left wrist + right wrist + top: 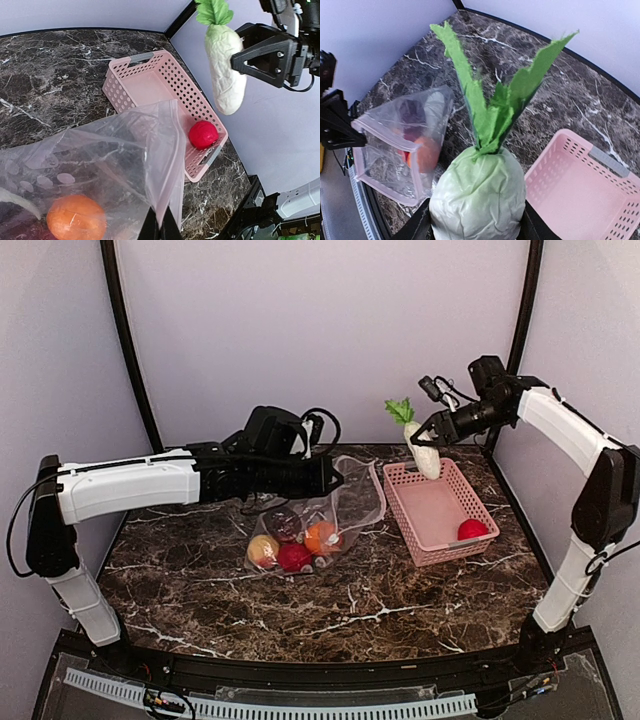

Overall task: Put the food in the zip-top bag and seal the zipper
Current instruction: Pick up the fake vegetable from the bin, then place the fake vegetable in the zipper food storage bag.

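Held white radish (427, 460) aloft near pink basket (440, 552) in half-spread right gripper (425, 440); pinched zip-top bag (352, 495) rim, seemingly, in closed left gripper (160, 227).

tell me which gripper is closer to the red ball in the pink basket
Right. The right gripper holds the radish above the basket, behind the red ball; the left gripper pinches the bag, well left of it.

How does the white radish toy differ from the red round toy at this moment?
The white radish is oblong with green leaves; the red round toy is a plain ball. The radish hangs in the air near the pink basket, gripped by the right claw; the red toy lies inside that basket, at its near right corner. Neither is in the zip-top bag yet.
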